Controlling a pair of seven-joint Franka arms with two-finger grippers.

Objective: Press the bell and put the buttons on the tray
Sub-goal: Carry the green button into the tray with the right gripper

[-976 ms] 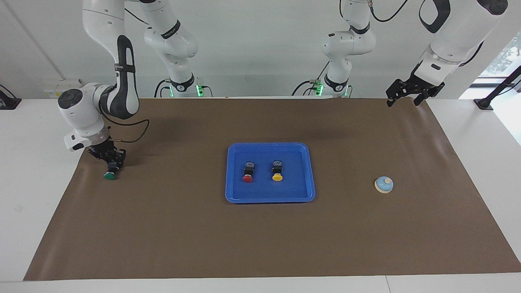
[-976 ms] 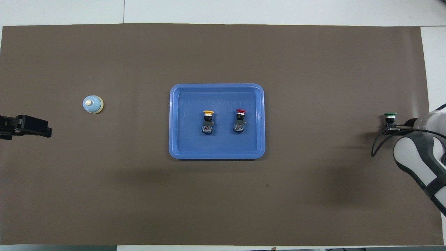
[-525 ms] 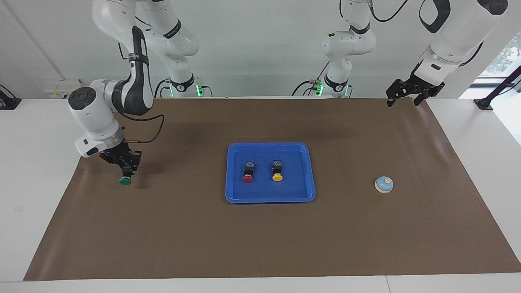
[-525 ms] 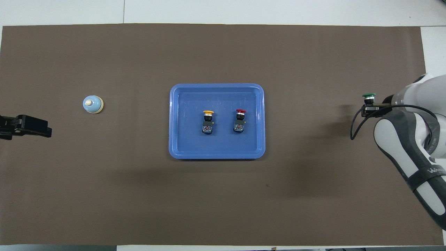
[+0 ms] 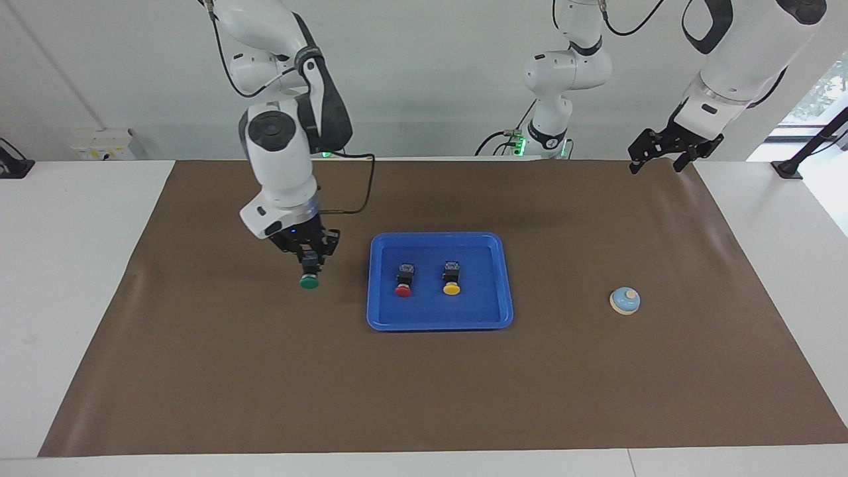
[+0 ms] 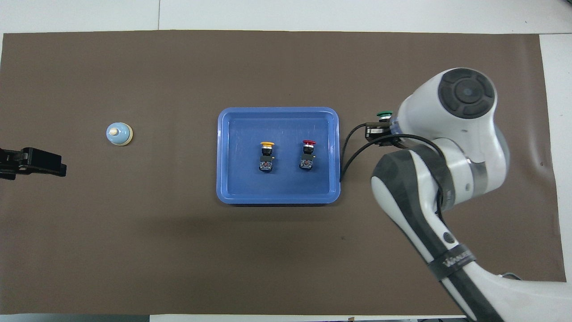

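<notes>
Right pincer point(image 5: 309, 260) clamped on green button point(image 5: 308, 281), raised over the brown mat point(image 5: 265, 371) just beside the blue tray point(image 5: 506, 291). Red button point(image 5: 403, 283) and yellow button point(image 5: 452, 282) lay in the tray. Bell point(image 5: 625, 300) sat toward the left arm's end of the worktop. Left pincer point(image 5: 656, 159) waited, jaws apart.

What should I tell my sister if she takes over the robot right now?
Right gripper: jaws shut on the green button, up in the air over the brown mat, beside the tray toward the right arm's end.
Left gripper: jaws open, empty, waiting over the mat's edge at the left arm's end.
Red button and yellow button: lying side by side in the tray.
Bell: on the mat toward the left arm's end.
Left: set the green button in the tray. Whether the bell was pressed cannot be told.
</notes>
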